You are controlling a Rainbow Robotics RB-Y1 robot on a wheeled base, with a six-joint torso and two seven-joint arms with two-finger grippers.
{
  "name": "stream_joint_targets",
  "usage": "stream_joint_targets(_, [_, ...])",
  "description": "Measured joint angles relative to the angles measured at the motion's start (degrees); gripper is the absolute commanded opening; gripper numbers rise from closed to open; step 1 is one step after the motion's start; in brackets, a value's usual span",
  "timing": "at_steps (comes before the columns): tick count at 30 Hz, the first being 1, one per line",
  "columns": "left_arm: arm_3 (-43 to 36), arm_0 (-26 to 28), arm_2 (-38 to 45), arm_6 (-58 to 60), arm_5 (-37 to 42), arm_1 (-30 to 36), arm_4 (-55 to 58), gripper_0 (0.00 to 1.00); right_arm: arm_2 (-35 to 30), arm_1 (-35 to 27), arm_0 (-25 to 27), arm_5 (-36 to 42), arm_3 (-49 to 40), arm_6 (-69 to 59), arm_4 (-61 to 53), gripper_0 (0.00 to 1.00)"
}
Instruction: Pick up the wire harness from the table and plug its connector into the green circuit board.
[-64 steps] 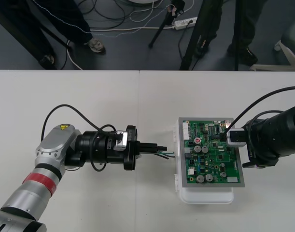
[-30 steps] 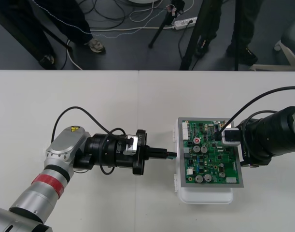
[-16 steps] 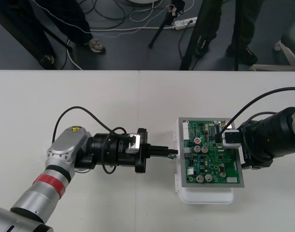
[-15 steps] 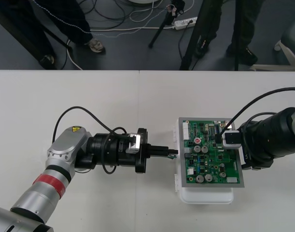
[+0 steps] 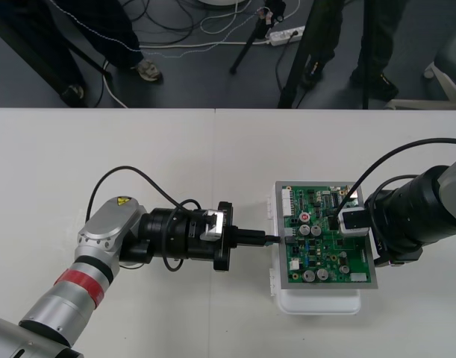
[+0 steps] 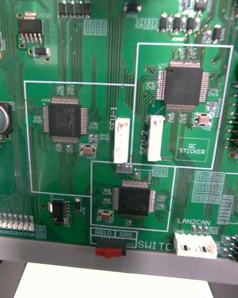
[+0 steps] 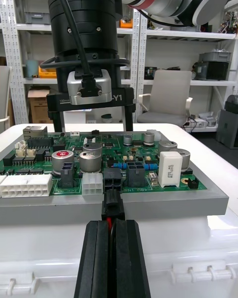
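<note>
Advancing over the table, the left arm is now carrying the left gripper right up to the board's edge, where two seconds ago a gap was showing. The right gripper is sitting slightly farther in over the board than before.

Directly ahead of the left gripper's fingertips, a gray tray is cradling the green circuit board, which is lying flat in it. The right gripper is hanging over the part of the board farthest from the left gripper.

In the left wrist view, the left gripper's fingers are pressing together on the wire harness. A sliver of its red wire is peeking out between them. Its black plug is jutting just past the tips and meeting a black connector on the board's near edge. Whether it is fully seated I cannot tell. That view is also showing the right gripper's fingers standing well apart beyond the board.

The right wrist view is looking straight down on the board under the right gripper, showing dark square chips, white headers and a small red switch at the board's edge.
</note>
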Motion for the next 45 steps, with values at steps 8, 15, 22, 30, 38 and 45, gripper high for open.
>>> stream_joint_targets(8, [0.00,0.00,-0.15,0.00,0.19,-0.06,0.08,0.00,0.36,-0.24,-0.25,-0.01,0.00,0.00,0.12,1.00])
stream_joint_targets(15, [0.01,0.00,-0.15,0.00,0.27,-0.10,0.23,0.00,0.36,-0.29,-0.27,-0.01,0.00,0.00,0.13,1.00])
stream_joint_targets(22, [0.02,0.00,-0.15,0.00,0.27,-0.17,0.55,0.00,0.36,-0.35,-0.28,-0.01,0.00,0.00,0.14,1.00])
stream_joint_targets(30, [0.03,0.00,-0.15,0.00,0.28,-0.52,0.60,0.00,0.36,-0.43,-0.32,-0.01,0.00,0.00,0.14,1.00])
stream_joint_targets(38, [0.03,0.00,-0.22,0.00,0.36,-1.26,0.61,0.00,0.36,-0.44,-0.35,-0.01,0.00,0.00,0.14,1.00])
stream_joint_targets(45, [0.05,0.00,-0.70,0.00,0.89,-1.28,0.94,0.00,0.36,-0.82,-0.35,-0.01,0.00,0.00,0.14,1.00])
